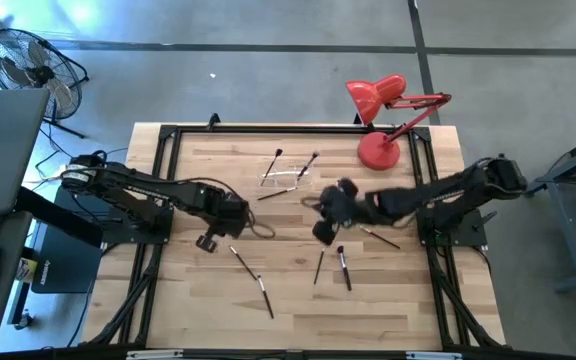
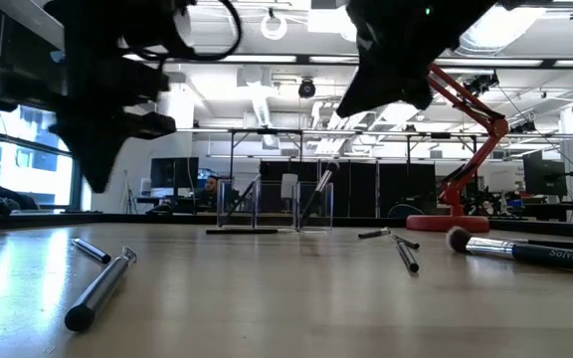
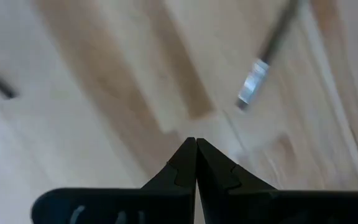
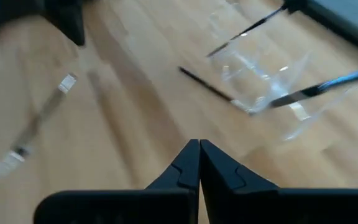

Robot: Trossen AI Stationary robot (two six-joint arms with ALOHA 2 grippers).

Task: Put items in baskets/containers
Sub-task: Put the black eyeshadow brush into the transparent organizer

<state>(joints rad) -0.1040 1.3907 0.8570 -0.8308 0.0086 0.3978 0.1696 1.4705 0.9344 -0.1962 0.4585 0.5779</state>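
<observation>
Several thin dark makeup brushes lie loose on the wooden table: two [image 1: 249, 268] [image 1: 266, 297] near the front left, two [image 1: 318, 268] [image 1: 344, 268] at the front middle, one [image 1: 378, 237] under my right arm. A small clear holder [image 1: 283, 180] [image 4: 266, 74] stands at the far middle with two brushes [image 1: 273, 163] [image 1: 308, 165] leaning in it; another brush [image 1: 273, 195] lies beside it. My left gripper [image 1: 208, 242] [image 3: 196, 146] hangs shut above bare wood, left of centre, pointing down. My right gripper [image 1: 315, 205] [image 4: 199, 146] is shut and empty, slanting down toward the holder from its near right side.
A red desk lamp [image 1: 378, 150] stands at the far right corner, its round base on the table. A black frame [image 1: 168, 135] runs along the table's edges. Bare wood lies between the two grippers and along the near edge.
</observation>
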